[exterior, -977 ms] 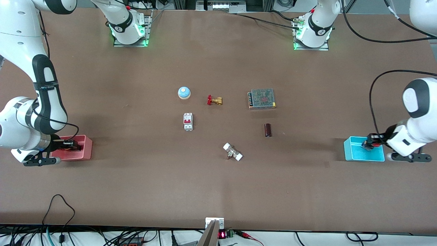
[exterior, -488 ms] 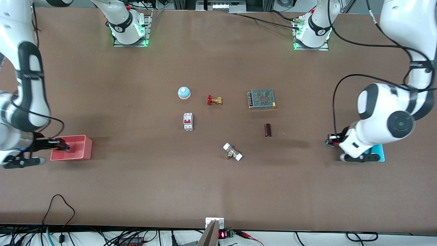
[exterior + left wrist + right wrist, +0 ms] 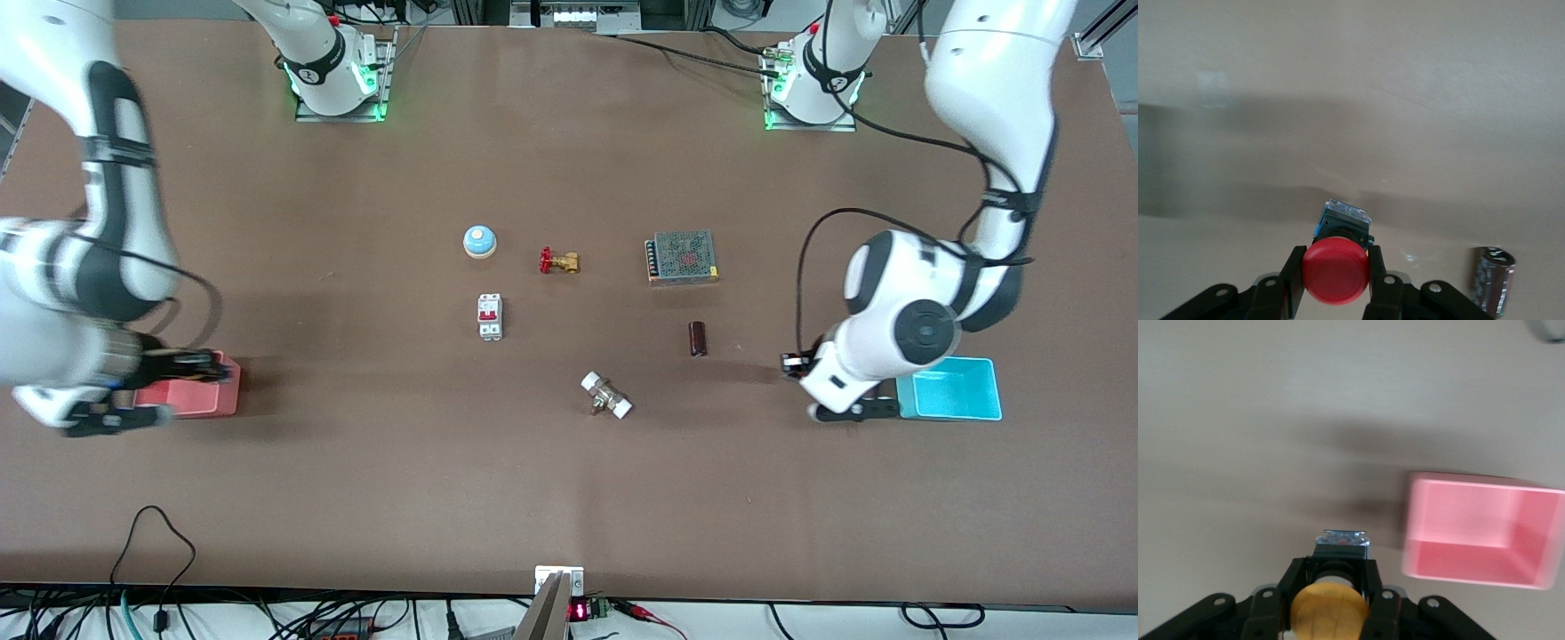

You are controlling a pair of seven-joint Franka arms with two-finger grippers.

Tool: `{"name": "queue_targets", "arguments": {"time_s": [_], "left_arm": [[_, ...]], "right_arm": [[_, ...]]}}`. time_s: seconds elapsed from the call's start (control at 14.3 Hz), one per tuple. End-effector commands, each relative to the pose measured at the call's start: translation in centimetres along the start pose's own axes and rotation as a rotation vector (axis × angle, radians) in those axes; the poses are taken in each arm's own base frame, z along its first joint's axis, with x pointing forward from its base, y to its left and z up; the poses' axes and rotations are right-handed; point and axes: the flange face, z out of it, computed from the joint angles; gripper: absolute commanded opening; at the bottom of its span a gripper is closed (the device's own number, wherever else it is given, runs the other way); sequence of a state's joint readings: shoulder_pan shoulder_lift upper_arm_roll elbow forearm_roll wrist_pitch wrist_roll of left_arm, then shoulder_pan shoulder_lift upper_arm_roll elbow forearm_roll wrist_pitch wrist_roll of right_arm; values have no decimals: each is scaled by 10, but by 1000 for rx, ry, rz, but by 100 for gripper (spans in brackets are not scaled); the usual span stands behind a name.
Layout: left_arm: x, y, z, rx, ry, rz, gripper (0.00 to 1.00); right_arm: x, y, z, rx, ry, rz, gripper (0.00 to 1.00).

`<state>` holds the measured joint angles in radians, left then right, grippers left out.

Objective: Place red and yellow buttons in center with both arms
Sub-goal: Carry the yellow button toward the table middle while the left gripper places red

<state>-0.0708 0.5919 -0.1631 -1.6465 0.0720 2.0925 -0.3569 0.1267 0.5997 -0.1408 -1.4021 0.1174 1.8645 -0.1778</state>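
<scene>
The left tool (image 3: 1336,283) is clamped on the red button (image 3: 1335,272), held up in the air over bare brown surface (image 3: 569,480) just beside the cyan bin (image 3: 949,388), at the left arm's end. In the front view that tool (image 3: 791,363) hangs between the bin and a dark cylinder (image 3: 698,339), which also shows in the left wrist view (image 3: 1491,285). The right tool (image 3: 1330,600) is clamped on the yellow button (image 3: 1330,611), up in the air by the pink bin (image 3: 1481,530); in the front view this tool (image 3: 200,366) sits over the pink bin (image 3: 209,397) at the right arm's end. Around the middle of the surface lie a blue bell (image 3: 479,241), a brass valve (image 3: 559,261), a meshed metal box (image 3: 682,257), a white breaker (image 3: 490,316) nearer the camera than the bell, and a white-ended fitting (image 3: 606,396) nearest the camera of these.
</scene>
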Motion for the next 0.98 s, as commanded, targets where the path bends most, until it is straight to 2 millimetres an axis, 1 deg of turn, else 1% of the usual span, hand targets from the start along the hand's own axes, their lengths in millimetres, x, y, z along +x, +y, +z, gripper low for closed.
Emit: {"name": "queue_targets", "arguments": {"time_s": [0.0,0.07,0.14,0.21,0.28,0.35,0.49,0.56,0.7,0.84,0.91], "left_arm": [[0,8,10,-15,8,-27,12],[0,10,16,-15,7,-28,13],[-1,13,21,-16,6,-27,18],[0,13,25,-16,3,-30,25],[0,13,25,-16,3,-30,41],[-1,13,24,-16,3,-29,53],[0,12,22,-17,6,-32,64],[1,11,18,-18,12,-33,69],[2,6,0,-21,29,-37,86],[1,-1,-29,-24,57,-44,93],[-1,-8,-45,-18,56,-48,96]], "right_arm": [[4,-65,3,26,-4,9,33],[4,-87,6,23,-9,-17,33],[5,-100,12,20,-21,-26,33],[5,-114,26,16,-43,-22,33],[5,-124,42,11,-61,-18,33],[6,-143,54,2,-68,-14,33],[9,-167,77,-11,-65,8,33],[9,-173,88,-17,-63,20,33],[8,-196,101,-26,-51,26,33],[8,-218,122,-37,-39,41,33],[9,-224,128,-39,-30,43,33]]}}
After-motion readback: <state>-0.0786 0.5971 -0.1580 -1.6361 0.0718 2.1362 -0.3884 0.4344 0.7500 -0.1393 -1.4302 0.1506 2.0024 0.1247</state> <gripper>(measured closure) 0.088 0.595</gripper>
